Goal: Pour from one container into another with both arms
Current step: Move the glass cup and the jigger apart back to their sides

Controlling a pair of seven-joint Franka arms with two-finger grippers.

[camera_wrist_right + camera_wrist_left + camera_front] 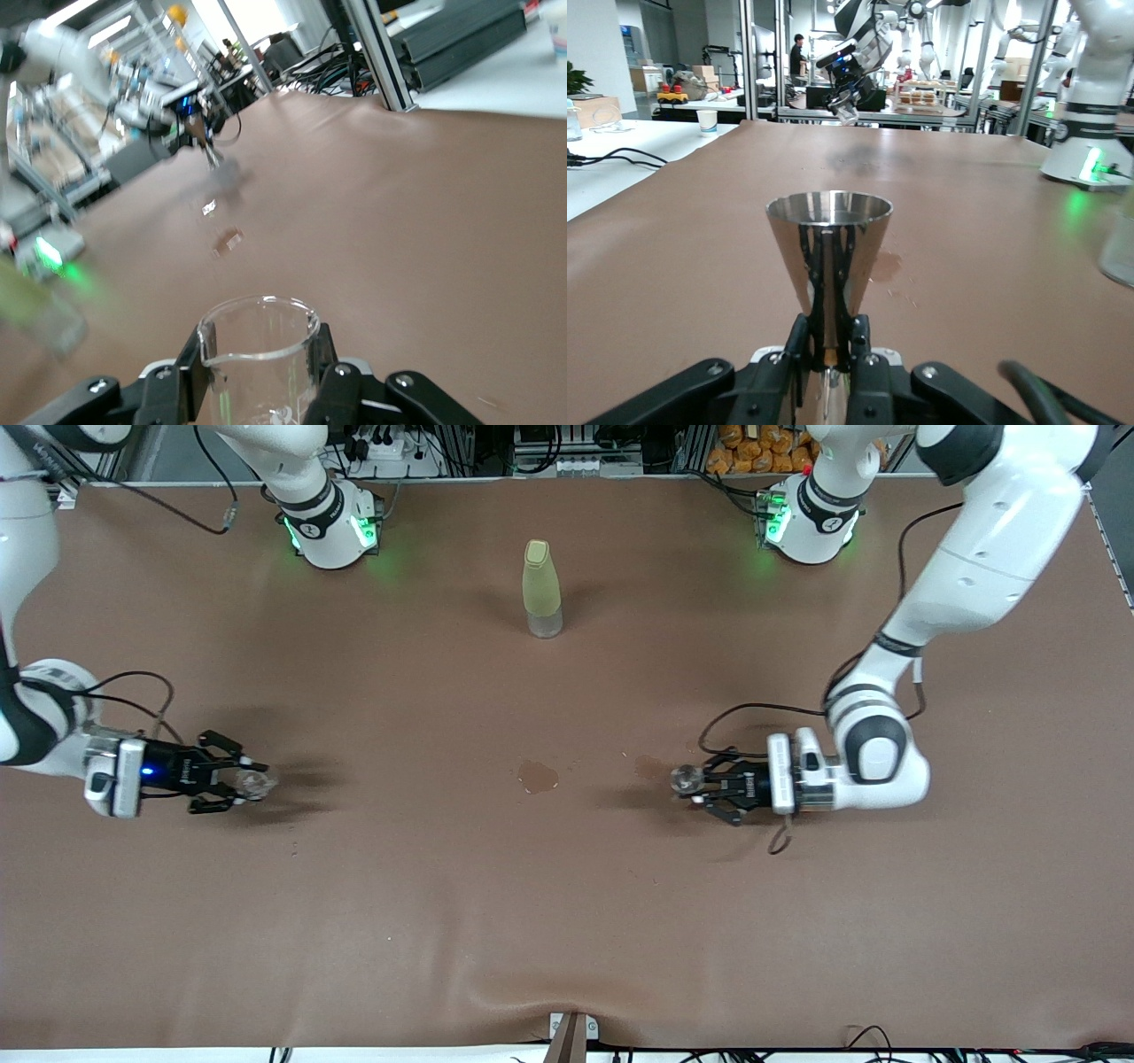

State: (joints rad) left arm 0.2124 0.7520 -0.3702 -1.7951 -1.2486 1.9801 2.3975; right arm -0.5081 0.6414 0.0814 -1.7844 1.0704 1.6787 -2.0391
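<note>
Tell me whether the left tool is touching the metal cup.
Touching. The left wrist view shows the left tool with its fingers pressed against the narrow base of the metal cup.

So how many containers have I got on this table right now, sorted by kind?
Metal cone cup: 1, in the left gripper
Clear glass beaker: 1, in the right gripper
Yellow-green bottle: 1, standing between the two arm bases
Total: 3

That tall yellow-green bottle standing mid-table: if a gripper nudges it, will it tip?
Probably yes: the bottle is tall on a narrow base, so a high push would likely topple it. Its clear lower part looks smooth, perhaps slippery. It stands alone on the brown cloth, unsupported.
</note>
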